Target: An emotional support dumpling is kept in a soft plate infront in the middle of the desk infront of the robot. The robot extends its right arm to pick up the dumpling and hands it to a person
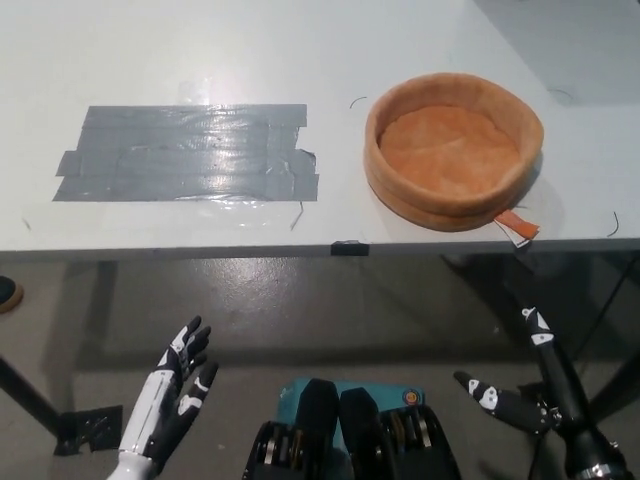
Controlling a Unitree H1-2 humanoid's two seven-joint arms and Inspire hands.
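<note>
The soft orange plate [455,150] sits on the white desk [300,60] at the right, and its inside is bare; no dumpling shows anywhere in the head view. My black right hand [535,395] hangs low at the bottom right, below the desk's front edge, open with fingers spread and nothing in it. At the bottom left my white left hand [175,395] rests below the desk, open as well.
A patch of grey tape strips [190,152] covers the desk's left middle. A small orange tag [517,226] sticks out from the plate's front right. The desk's front edge [300,250] runs across the picture's middle, with floor below it.
</note>
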